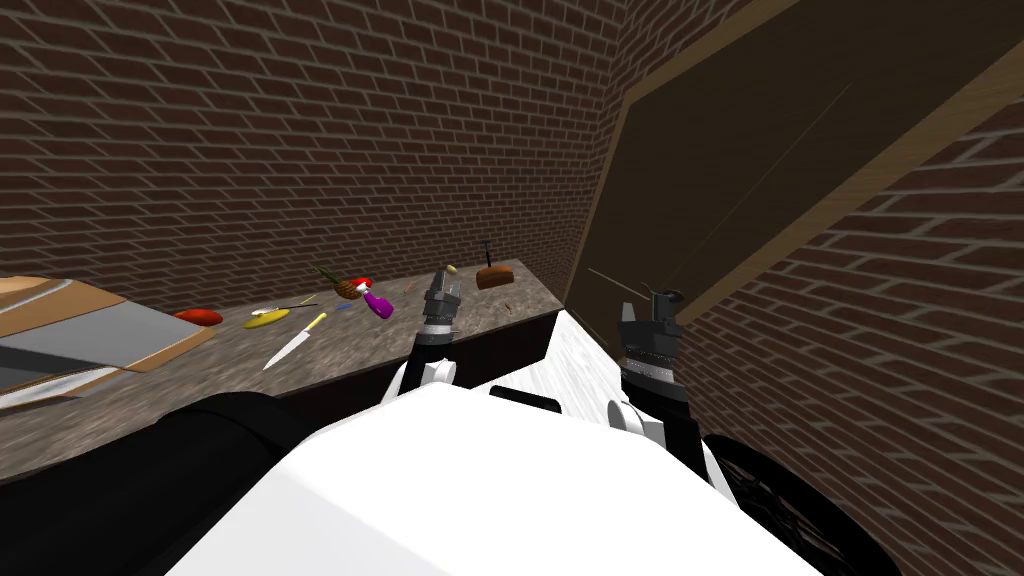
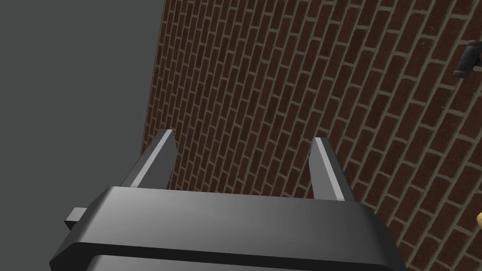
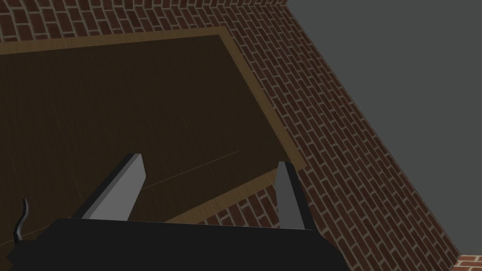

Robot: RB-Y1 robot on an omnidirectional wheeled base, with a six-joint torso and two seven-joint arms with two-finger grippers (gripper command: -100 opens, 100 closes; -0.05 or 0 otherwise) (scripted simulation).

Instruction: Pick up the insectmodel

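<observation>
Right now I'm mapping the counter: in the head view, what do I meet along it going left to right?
Brown board → red object → knife → purple bottle → brown block.

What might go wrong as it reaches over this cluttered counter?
The open left gripper hovers by a crowded counter; reaching down, it might knock the purple bottle or the knife. A tiny brown thing, perhaps the insect, lies near the counter's front edge; the thin fingers might flick it off.

counter (image 1: 200, 380) along wall (image 1: 300, 150) | knife (image 1: 295, 342) on it, left of bottle (image 1: 378, 303) | left claw (image 1: 446, 276) over counter | door (image 1: 780, 150) right of counter
</observation>
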